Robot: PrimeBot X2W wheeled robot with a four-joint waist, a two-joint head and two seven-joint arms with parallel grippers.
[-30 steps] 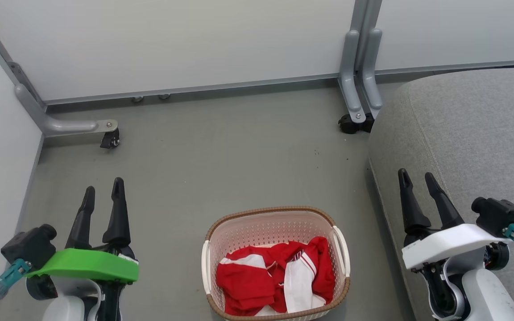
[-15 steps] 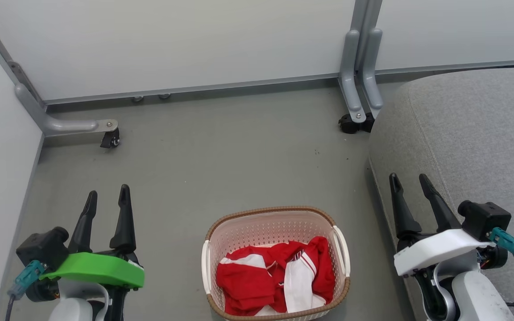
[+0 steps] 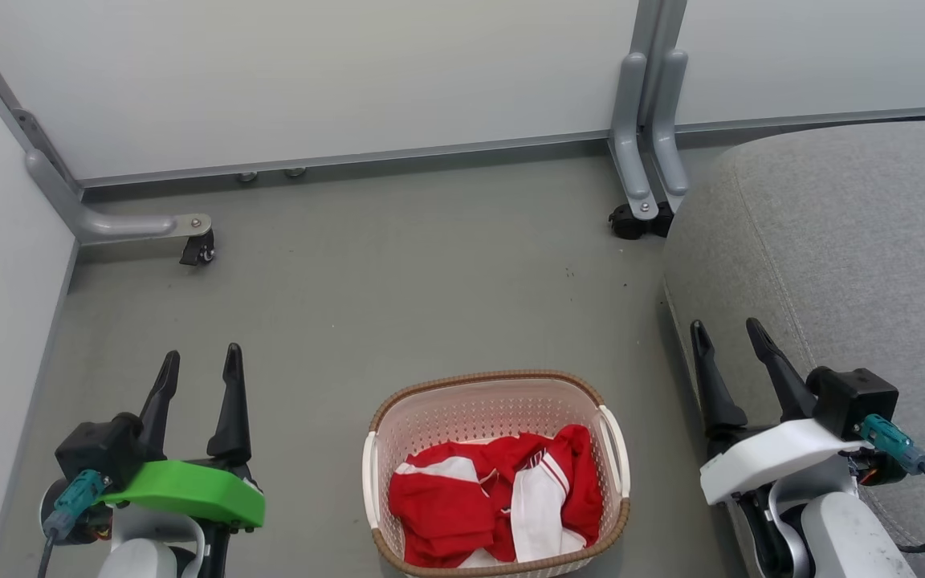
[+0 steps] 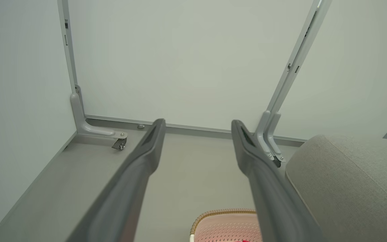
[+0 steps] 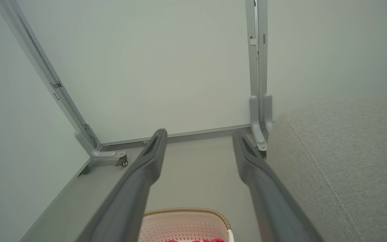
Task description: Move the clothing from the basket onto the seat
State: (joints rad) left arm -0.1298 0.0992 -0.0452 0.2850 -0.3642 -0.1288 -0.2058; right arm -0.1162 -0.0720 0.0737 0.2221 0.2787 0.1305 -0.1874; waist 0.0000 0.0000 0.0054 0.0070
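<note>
Along the far and left edges of the grey floor (image 3: 398, 273), pale partition panels (image 3: 310, 72) are seen, carried on grey metal feet.

The floor's right side is taken up by the seat (image 3: 856, 241): grey fabric, rounded corner, one stitched seam noted.

The basket (image 3: 486, 377) is set upright at the floor's near edge, between the two arms. It is well apart from the panels and near the seat's left side, not touching it. Cream perforated walls, a brown woven-look rim and a white handle on each side are recorded.

The clothing (image 3: 446, 506) is found inside the basket, crumpled against its near wall. Red fabric with white panels and striped trim is seen, bunched so that the separate garments cannot be told apart.

The left gripper (image 3: 201, 353), green-shelled at the wrist, is held over the floor's near-left corner, left of the basket. Its jaws are spread wide and empty.

The right gripper (image 3: 724, 325), white-shelled, is held along the seat's left edge, right of the basket. Its jaws are likewise spread wide and empty.

Small black casters (image 3: 193, 253) are noted under the panel feet.
</note>
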